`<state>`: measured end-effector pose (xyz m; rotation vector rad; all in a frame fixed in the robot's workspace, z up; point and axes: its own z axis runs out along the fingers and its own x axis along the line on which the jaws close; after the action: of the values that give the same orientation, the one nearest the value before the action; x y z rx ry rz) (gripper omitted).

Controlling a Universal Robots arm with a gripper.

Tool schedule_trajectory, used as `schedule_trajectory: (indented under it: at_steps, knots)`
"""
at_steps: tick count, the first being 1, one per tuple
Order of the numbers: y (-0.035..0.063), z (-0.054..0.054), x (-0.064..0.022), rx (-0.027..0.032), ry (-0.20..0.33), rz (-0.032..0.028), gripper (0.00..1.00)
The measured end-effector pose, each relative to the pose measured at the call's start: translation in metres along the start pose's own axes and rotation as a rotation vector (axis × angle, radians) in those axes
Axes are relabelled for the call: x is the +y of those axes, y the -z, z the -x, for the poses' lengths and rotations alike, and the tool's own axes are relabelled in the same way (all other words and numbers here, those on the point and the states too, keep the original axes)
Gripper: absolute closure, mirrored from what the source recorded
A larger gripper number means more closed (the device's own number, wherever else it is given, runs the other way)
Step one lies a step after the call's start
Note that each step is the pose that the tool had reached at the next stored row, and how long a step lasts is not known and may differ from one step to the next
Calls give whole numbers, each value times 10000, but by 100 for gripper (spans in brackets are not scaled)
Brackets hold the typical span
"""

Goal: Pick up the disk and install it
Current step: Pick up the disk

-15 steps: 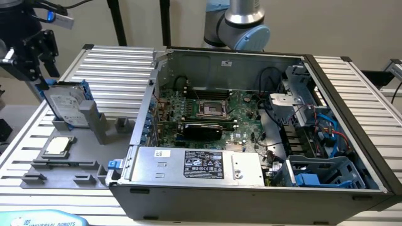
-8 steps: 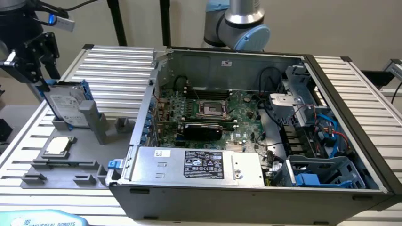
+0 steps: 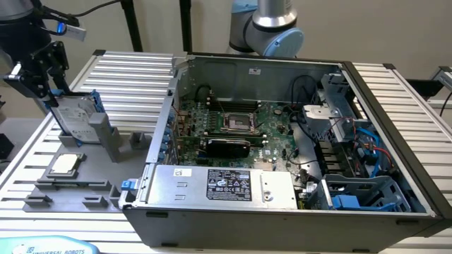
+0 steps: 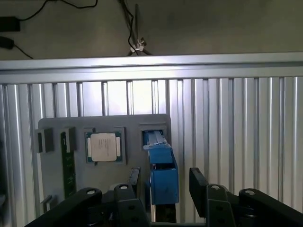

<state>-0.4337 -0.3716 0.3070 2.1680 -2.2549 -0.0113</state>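
Wrist view: the claw (image 4: 165, 182) is open, one finger on each side of the disk (image 4: 160, 153), with a gap visible on both sides. The disk stands on edge, its blue carrier edge facing the claw. It sits in a slot of the grey fixture plate (image 4: 57, 130) on the ribbed bench (image 4: 236, 118), beside the processor chip (image 4: 104, 146). Exterior view: the open computer case (image 3: 233, 66) lies to that view's right of the fixture plate.

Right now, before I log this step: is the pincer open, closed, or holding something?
Pincer: open, straddling the disk, not clamped on it.
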Motion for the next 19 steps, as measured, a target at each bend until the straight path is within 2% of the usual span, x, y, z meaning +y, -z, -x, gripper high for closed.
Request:
schedule_trajectory:
  at_steps: [4, 10, 19]
  knots:
    - [-70, -21, -1, -19, 1, -14, 46]
    - [-161, -40, -2, -78, 6, -26, 46]
    - [-182, -40, 1, -210, 98, -21, 46]
